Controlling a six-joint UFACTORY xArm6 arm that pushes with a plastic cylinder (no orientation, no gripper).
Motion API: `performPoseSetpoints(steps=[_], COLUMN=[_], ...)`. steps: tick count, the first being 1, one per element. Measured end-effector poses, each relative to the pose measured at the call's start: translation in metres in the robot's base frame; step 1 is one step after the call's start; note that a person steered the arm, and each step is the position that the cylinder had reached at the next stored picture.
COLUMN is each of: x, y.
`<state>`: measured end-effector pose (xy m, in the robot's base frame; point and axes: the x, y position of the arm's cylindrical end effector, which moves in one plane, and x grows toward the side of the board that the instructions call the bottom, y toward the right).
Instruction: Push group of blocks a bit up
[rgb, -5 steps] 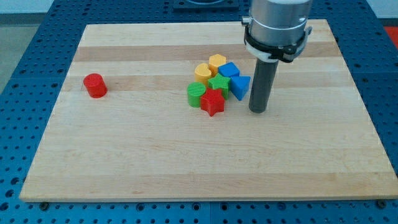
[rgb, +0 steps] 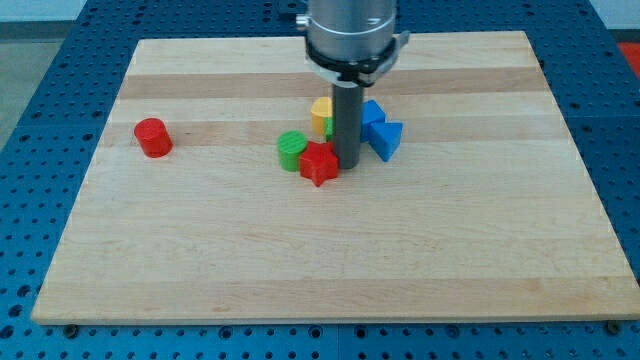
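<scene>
My tip (rgb: 347, 163) stands inside the cluster of blocks near the board's middle. A red star block (rgb: 318, 163) lies just to its left, touching or nearly touching it, with a green round block (rgb: 292, 149) further left. A yellow block (rgb: 321, 113) shows behind the rod on its left. A blue triangular block (rgb: 386, 138) and another blue block (rgb: 373, 111) lie to the rod's right. The rod hides the middle of the cluster, so of the other blocks there only part of a green one shows. A red cylinder (rgb: 153, 137) stands alone at the view's left.
The wooden board (rgb: 330, 260) rests on a blue perforated table (rgb: 30, 120). The arm's grey body (rgb: 352, 25) hangs over the board's top middle.
My tip has moved left from the cluster's right side into its middle. The red star and green round block have shifted left. The green star is now partly hidden and a yellow block is hidden.
</scene>
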<state>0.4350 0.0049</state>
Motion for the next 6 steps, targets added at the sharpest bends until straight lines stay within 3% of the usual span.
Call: performPoseSetpoints(steps=[4, 6], x=[-0.052, -0.059], y=[-0.012, -0.012])
